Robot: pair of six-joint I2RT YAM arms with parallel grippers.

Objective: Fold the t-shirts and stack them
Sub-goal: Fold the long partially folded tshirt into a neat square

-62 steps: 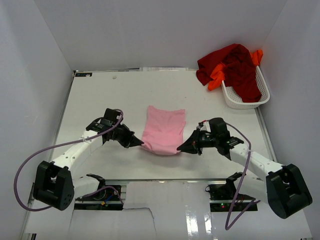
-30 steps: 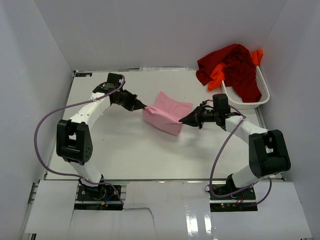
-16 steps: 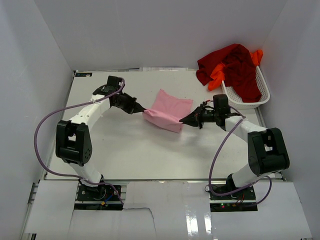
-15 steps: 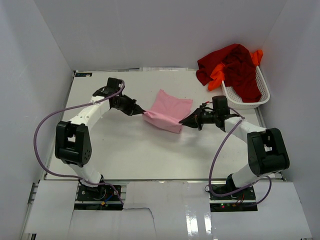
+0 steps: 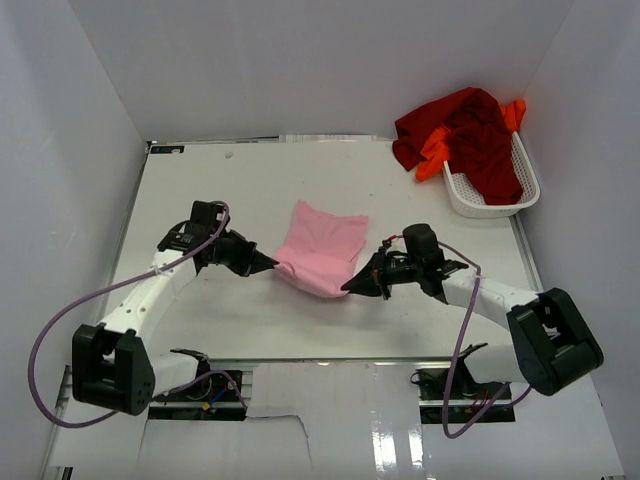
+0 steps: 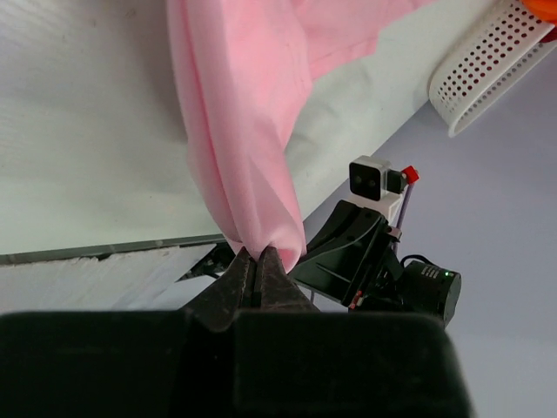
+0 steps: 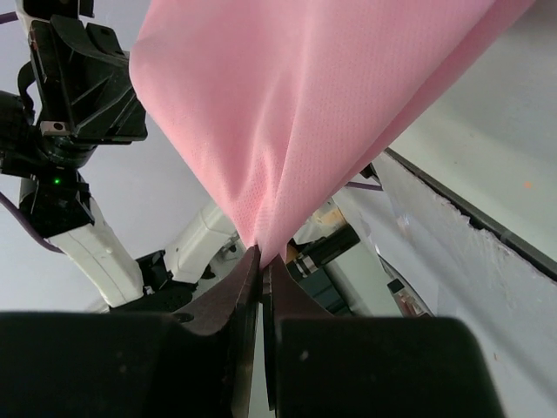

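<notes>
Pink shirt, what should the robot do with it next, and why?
Probably lower the pink shirt flat onto the table. The left fingers and right fingers pinch its near corners, holding that edge up while the far part rests on the table.

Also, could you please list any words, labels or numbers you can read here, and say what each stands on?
No text can be read in any view.
The small dark tag at the far left corner of the table is too small to tell whether it bears text.
The pink t-shirt and the basket show no lettering.
</notes>
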